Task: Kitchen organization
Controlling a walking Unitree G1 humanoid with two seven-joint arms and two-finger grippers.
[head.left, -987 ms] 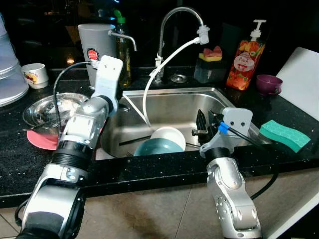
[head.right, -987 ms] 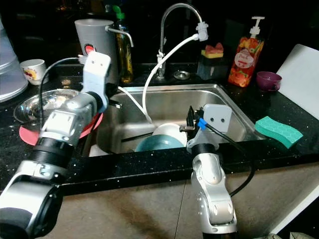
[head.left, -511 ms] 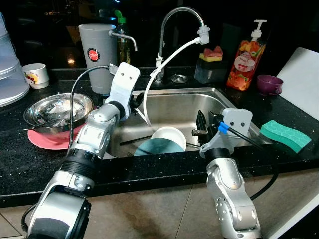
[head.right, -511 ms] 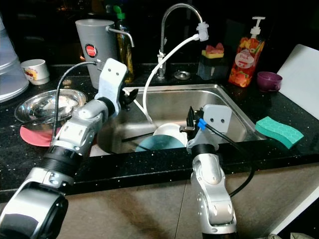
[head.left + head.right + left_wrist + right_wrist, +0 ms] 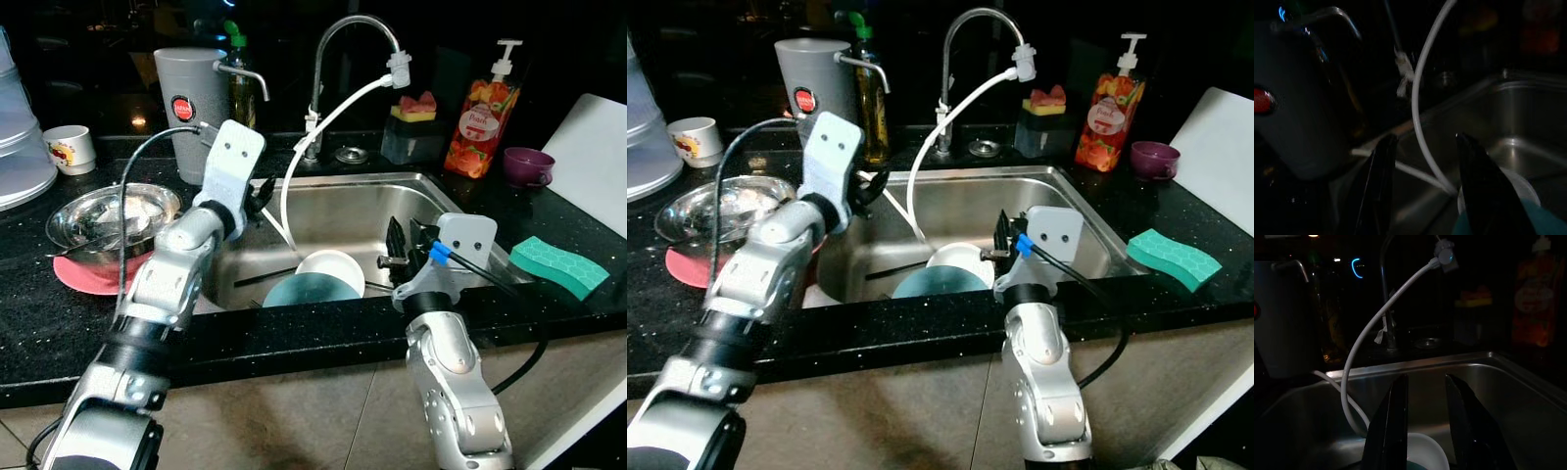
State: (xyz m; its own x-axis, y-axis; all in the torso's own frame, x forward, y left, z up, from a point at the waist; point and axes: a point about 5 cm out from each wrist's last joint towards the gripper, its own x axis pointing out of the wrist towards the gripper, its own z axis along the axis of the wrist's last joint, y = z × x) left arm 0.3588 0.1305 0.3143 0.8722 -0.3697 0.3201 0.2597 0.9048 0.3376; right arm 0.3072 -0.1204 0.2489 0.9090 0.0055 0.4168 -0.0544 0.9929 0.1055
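A white bowl [image 5: 331, 269] and a teal bowl [image 5: 312, 291] lie in the steel sink [image 5: 343, 186], under a white hose [image 5: 328, 119] hanging from the faucet [image 5: 345, 24]. My left gripper [image 5: 263, 193] hovers open at the sink's left rim with nothing between its fingers [image 5: 1380, 186]. My right gripper [image 5: 407, 235] stands open over the sink's near right side, just right of the white bowl, and holds nothing. On the left counter a steel bowl [image 5: 113, 213] rests on a pink plate [image 5: 90, 276].
A grey jug [image 5: 191, 88], a dark bottle [image 5: 241, 98] and a white cup [image 5: 69, 147] stand at the back left. Behind the sink are a sponge holder [image 5: 411, 127], an orange soap bottle [image 5: 482, 117] and a purple cup [image 5: 529, 164]. A green sponge [image 5: 558, 264] lies on the right counter.
My left arm shifted slightly right at the sink's left rim, then eased back slightly. The right arm stayed put.
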